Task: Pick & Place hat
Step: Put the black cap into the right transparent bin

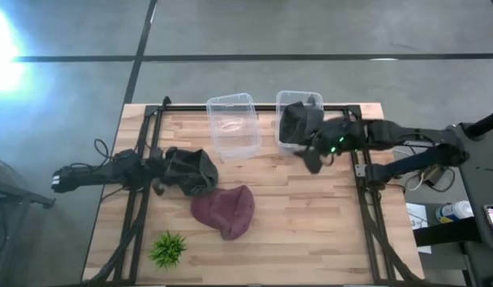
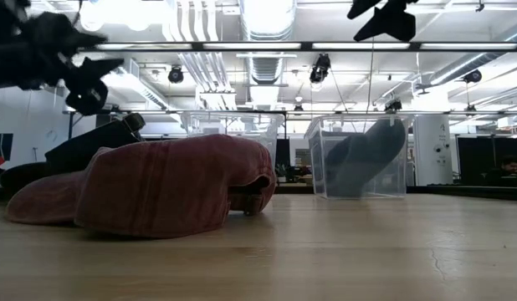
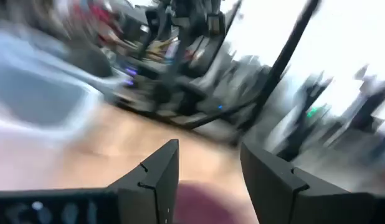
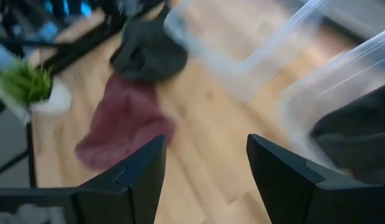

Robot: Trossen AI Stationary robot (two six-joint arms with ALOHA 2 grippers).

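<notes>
A maroon hat (image 1: 226, 211) lies flat on the wooden table, wide and near in the low view (image 2: 166, 188). A dark hat (image 1: 192, 171) lies just beyond it, toward the left. Another dark hat (image 1: 298, 119) sits inside the right clear bin (image 1: 288, 99), slumped against its wall (image 2: 363, 159). My left gripper (image 1: 163, 177) hangs open above the table beside the loose dark hat (image 3: 208, 149). My right gripper (image 1: 314, 163) is open too, raised in front of the right bin (image 4: 205, 143), and holds nothing.
A second clear bin (image 1: 234, 123) stands to the left of the first, at the far edge. A small green plant (image 1: 168, 249) sits near the near-left corner. Dark rails (image 1: 366, 207) run along both table sides. Bare wood lies at the near right.
</notes>
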